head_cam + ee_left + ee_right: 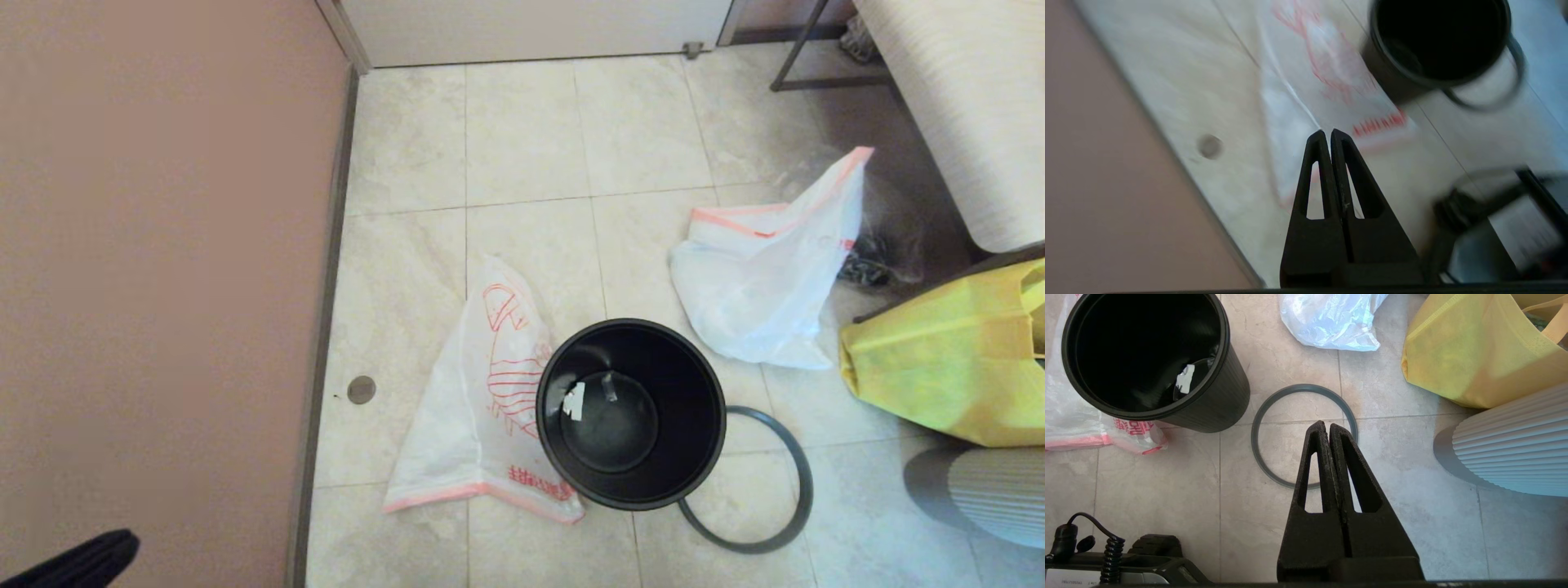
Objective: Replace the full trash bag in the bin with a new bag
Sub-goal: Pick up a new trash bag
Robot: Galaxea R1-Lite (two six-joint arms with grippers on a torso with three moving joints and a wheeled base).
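Both your left end effector (1327,132) and right end effector (1326,425) hang clenched, empty; the new bag (478,416), pinned under the bin (630,412), may tip it.

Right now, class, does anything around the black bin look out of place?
Yes. The grey ring lies flat on the floor tiles beside the bin instead of on its top. The bin has no liner, and the new bag lies partly pinned beneath it.
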